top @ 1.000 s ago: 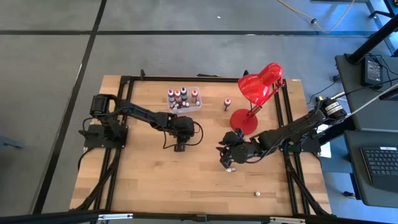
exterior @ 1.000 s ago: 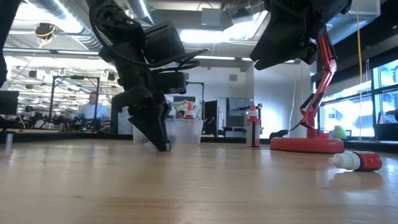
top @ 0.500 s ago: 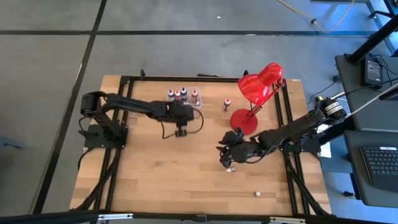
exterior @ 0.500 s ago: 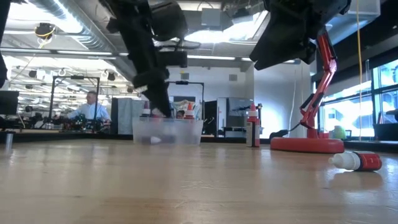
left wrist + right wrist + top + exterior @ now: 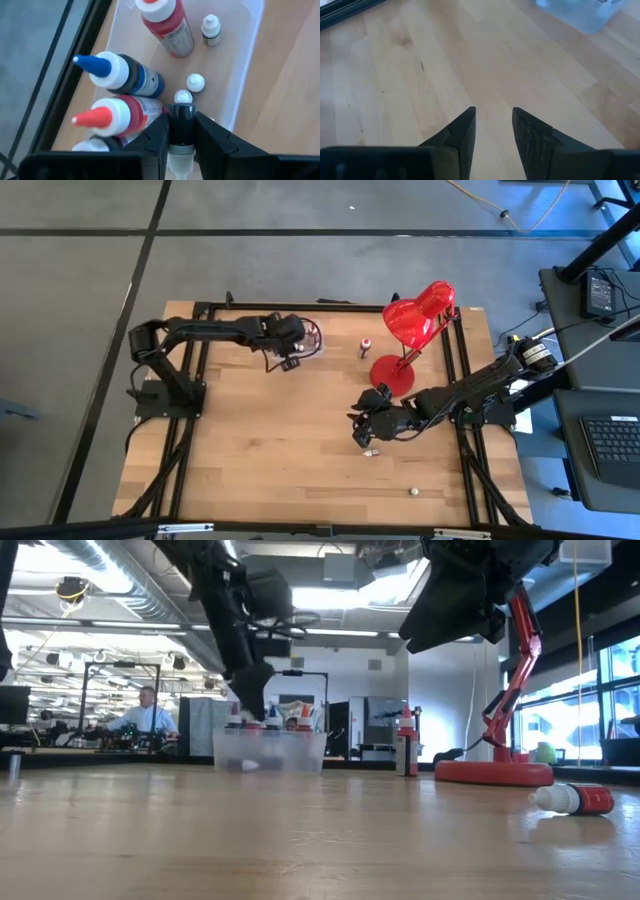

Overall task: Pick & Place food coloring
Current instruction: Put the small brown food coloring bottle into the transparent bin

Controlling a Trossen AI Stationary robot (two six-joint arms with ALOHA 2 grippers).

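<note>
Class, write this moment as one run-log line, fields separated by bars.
left gripper: shut on dark bottle, above clear box | right gripper: open, empty, over bare table | stage: placing

Left arm: was stretched toward the table's far edge.
Left gripper [image 5: 181, 131]: was clamped on a small bottle.
Right gripper [image 5: 494, 131]: was held parted, nothing between.

On the wooden table [image 5: 250, 460], the left gripper [image 5: 290, 360] is over the clear box [image 5: 312, 345] at the back, the right gripper [image 5: 366, 435] is near the red lamp [image 5: 412, 330], one small bottle [image 5: 365, 347] stands beside the lamp, and another bottle [image 5: 368, 452] lies just by the right gripper.
</note>
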